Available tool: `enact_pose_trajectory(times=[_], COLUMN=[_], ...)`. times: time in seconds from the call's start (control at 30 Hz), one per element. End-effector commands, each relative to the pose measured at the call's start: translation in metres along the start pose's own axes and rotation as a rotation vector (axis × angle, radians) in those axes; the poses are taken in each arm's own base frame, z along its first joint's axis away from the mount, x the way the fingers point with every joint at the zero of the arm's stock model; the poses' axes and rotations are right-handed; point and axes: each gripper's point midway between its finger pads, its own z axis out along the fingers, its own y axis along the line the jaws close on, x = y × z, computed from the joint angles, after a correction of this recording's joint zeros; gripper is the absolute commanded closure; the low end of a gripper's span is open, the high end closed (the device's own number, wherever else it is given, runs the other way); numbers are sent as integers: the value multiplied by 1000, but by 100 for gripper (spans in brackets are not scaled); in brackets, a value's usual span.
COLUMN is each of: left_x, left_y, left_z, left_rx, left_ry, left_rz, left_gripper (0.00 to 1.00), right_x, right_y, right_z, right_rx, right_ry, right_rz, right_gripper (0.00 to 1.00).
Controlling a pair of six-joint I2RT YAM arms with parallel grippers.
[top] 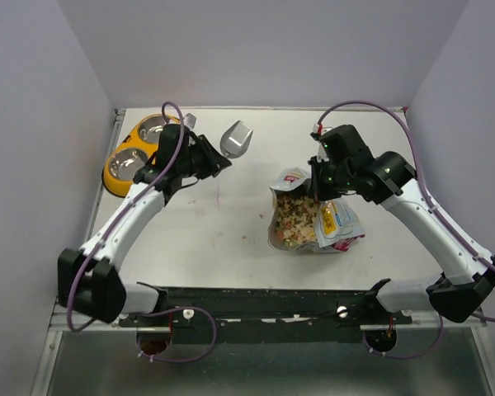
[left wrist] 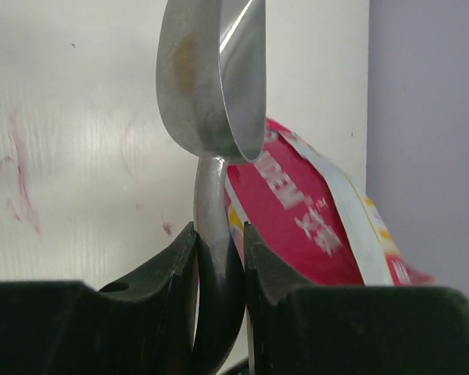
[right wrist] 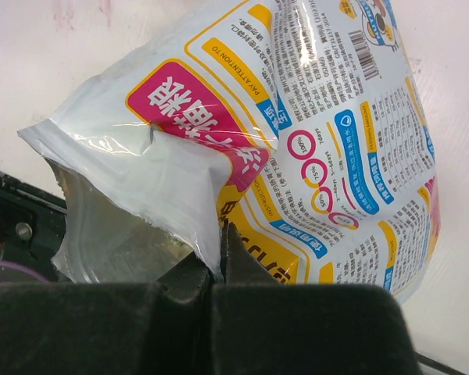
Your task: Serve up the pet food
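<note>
The pet food pouch lies open mid-table, mixed kibble showing inside. My right gripper is shut on the pouch's upper rim; in the right wrist view the jaws pinch the white edge of the pouch at my gripper. My left gripper is shut on the handle of the silver scoop, held left of the pouch and near the yellow double bowl. In the left wrist view the scoop stands edge-on above my gripper, with the pouch behind it.
The yellow bowl with two steel cups sits at the back left corner, close to the left wall. Pink stains mark the table. Walls close in on three sides.
</note>
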Motion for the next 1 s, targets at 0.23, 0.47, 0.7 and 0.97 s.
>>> enact_pose_trajectory(times=[0.23, 0.47, 0.7, 0.97], left_x=[111, 162, 162, 177], left_y=[-25, -35, -77, -91], left_z=[-216, -262, -276, -265], left_rx=[25, 195, 308, 234], left_ry=[176, 356, 427, 570], left_rz=[149, 173, 73, 46], left_gripper=[100, 100, 100, 100], right_x=[-71, -72, -73, -68], right_y=[-13, -1, -19, -3], right_z=[17, 25, 25, 36], right_rx=[134, 77, 151, 64], right_ry=[-240, -216, -260, -260], right_rz=[-30, -50, -163, -170], right_gripper=[99, 99, 99, 99])
